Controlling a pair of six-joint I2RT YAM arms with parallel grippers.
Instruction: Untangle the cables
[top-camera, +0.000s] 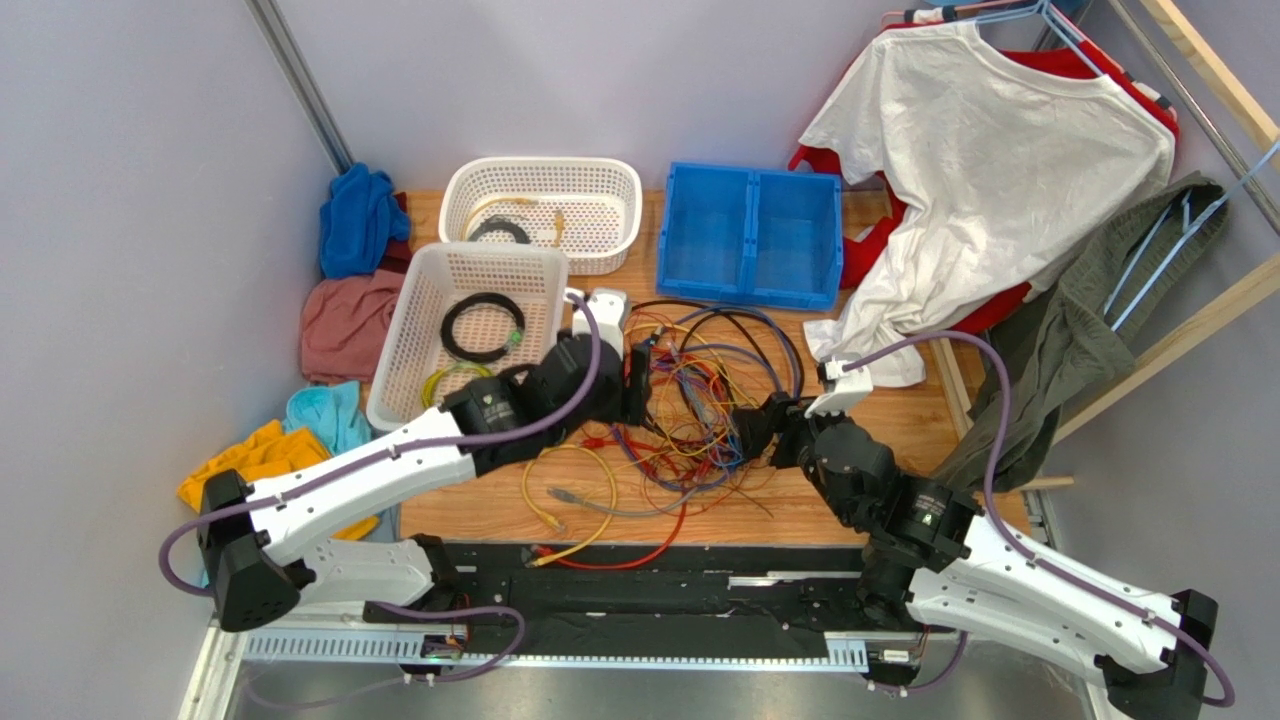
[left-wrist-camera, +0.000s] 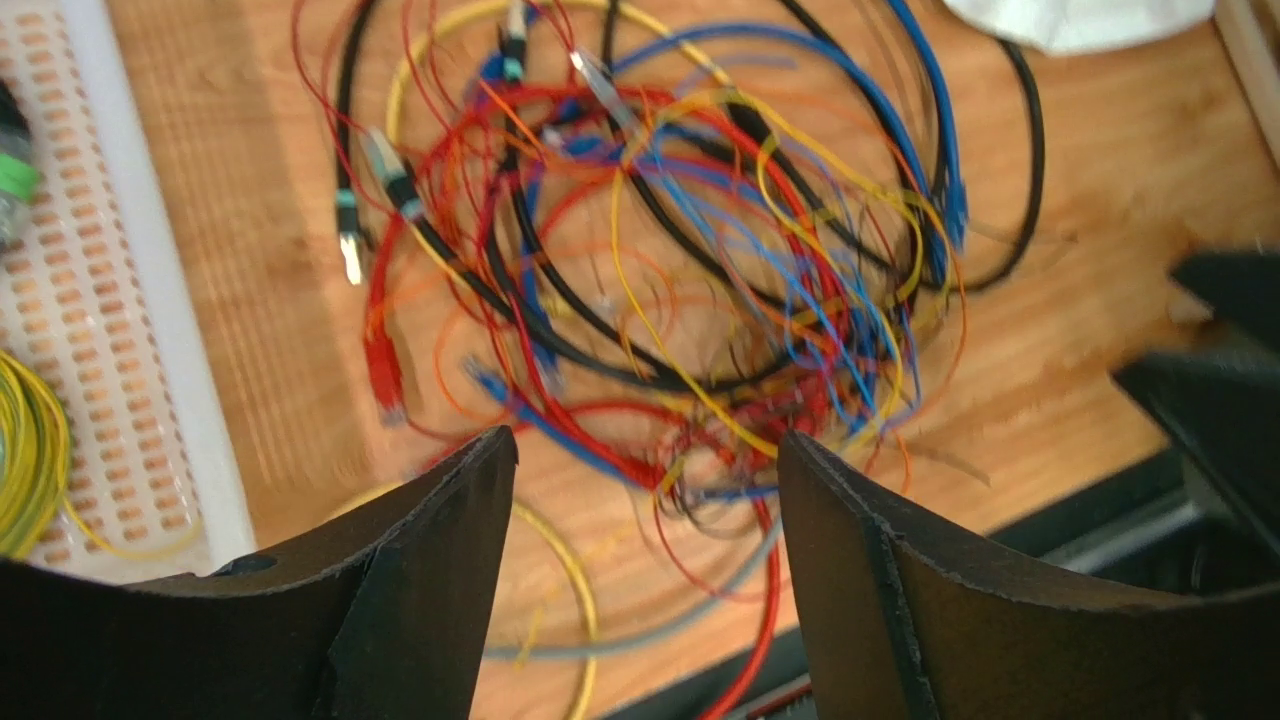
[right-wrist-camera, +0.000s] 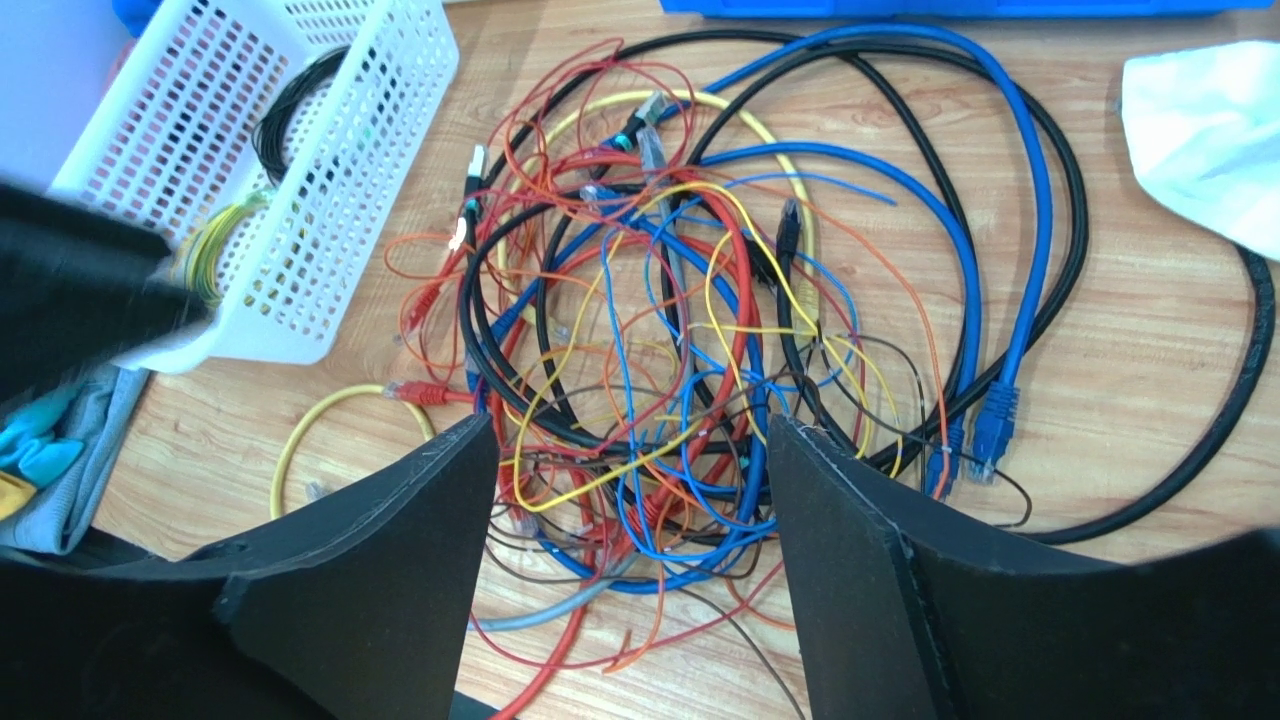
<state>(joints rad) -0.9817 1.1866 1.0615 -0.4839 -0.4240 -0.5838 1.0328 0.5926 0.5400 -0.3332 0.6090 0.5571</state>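
Note:
The cables (top-camera: 694, 405) lie in a loose tangle of red, orange, yellow, black, blue and purple wires on the wooden table between my two arms. My left gripper (top-camera: 639, 384) is at the tangle's left edge. In the left wrist view it is open and empty (left-wrist-camera: 646, 450), held above the cables (left-wrist-camera: 676, 255). My right gripper (top-camera: 766, 428) is at the tangle's right edge. In the right wrist view it is open and empty (right-wrist-camera: 628, 435), above the cables (right-wrist-camera: 706, 330). A yellow cable (top-camera: 579, 495) loops out toward the table's front edge.
A white basket (top-camera: 394, 342) left of the tangle holds a black coil (top-camera: 445, 323) and a yellow-green coil (top-camera: 451, 378). A second white basket (top-camera: 541, 165) and a blue bin (top-camera: 750, 225) stand behind. Cloths (top-camera: 349, 323) lie at the left, and a white shirt (top-camera: 977, 165) hangs at the right.

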